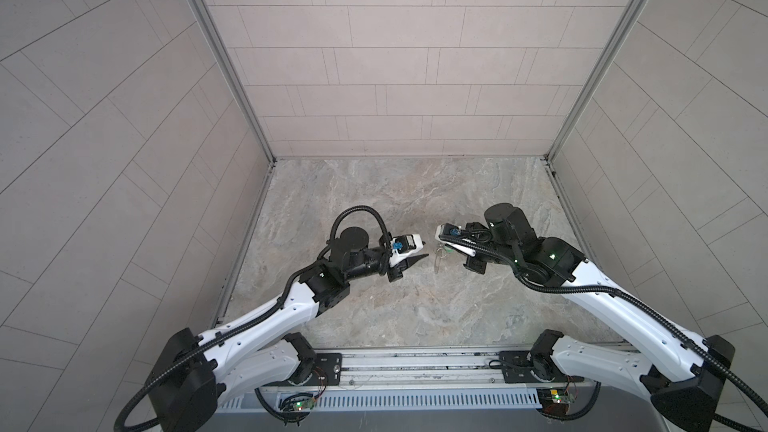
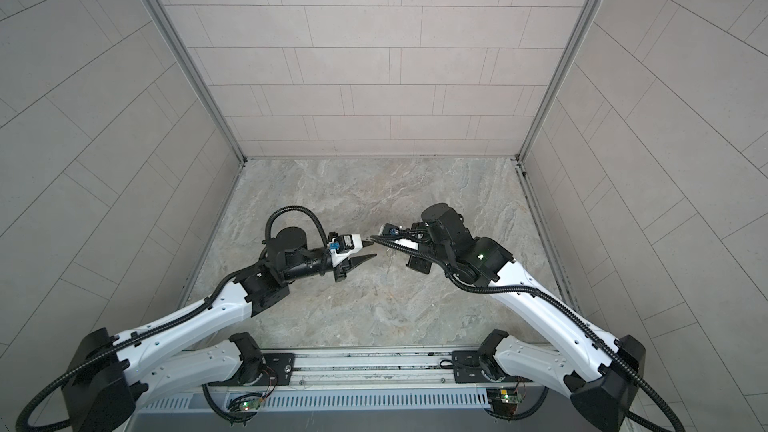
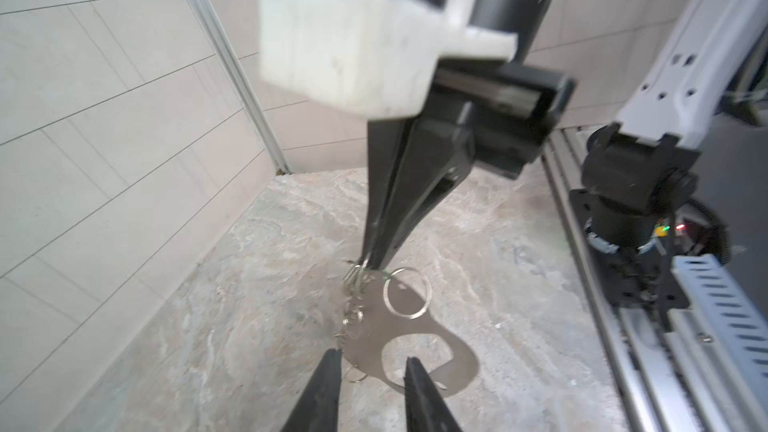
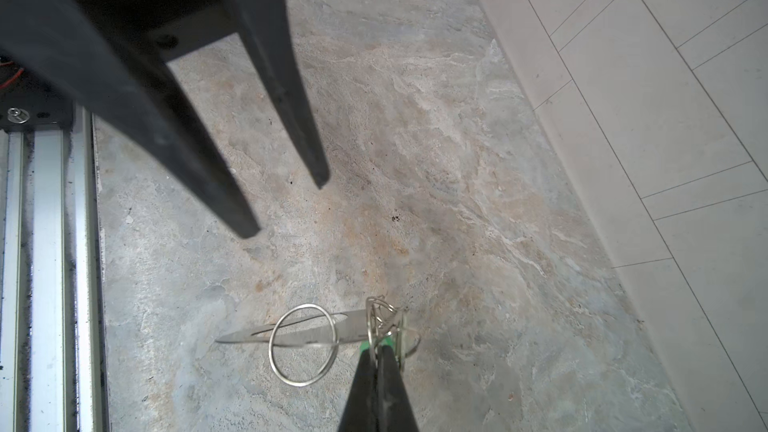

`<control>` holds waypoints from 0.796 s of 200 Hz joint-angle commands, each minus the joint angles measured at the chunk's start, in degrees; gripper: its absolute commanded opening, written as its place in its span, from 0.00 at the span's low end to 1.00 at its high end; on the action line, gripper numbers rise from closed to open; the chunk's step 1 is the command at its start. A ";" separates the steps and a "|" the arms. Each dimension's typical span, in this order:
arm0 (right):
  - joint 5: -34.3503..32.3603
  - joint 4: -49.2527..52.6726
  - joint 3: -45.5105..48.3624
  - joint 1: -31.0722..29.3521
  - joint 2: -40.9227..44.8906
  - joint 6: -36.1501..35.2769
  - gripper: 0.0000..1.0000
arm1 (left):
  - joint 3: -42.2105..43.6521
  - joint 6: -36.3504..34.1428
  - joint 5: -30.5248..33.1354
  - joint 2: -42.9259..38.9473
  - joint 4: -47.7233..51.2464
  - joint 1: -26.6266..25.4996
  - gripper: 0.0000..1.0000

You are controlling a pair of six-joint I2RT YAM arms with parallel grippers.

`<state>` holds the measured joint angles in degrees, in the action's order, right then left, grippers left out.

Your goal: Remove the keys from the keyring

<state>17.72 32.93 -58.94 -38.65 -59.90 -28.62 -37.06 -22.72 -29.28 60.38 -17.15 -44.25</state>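
My right gripper (image 4: 376,347) is shut on a small green key (image 4: 365,344), together with a bunch of silver wire loops (image 4: 380,317). From it the keyring (image 4: 307,331), a flat grey plate with a slot, hangs above the floor and is seen edge-on here. A large silver ring (image 4: 303,344) dangles on it. In the left wrist view the plate (image 3: 370,326) faces the camera, just beyond my left gripper (image 3: 372,357). That gripper is open, its fingertips (image 3: 332,353) slightly apart and holding nothing. In both top views the keyring (image 1: 439,263) (image 2: 390,254) hangs between the two grippers.
The stone-patterned floor (image 1: 395,309) is boxed in by tiled walls at the back and on both sides. A metal rail (image 1: 415,367) with both arm bases runs along the front edge.
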 commanded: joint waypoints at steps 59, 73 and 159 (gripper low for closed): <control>0.65 9.23 -6.62 0.16 -4.57 1.65 0.00 | -6.13 -17.82 11.23 2.29 4.49 -5.81 0.24; 0.81 8.96 -6.95 0.14 -4.69 2.64 0.00 | -6.71 -19.77 13.25 2.34 6.26 -7.81 0.25; 2.76 11.04 -8.93 0.07 -6.55 4.22 0.00 | -10.84 -28.53 34.86 8.28 6.33 -18.25 0.28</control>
<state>19.03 43.00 -66.65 -38.57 -66.67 -25.23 -45.82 -46.48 -2.72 67.64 -9.96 -60.73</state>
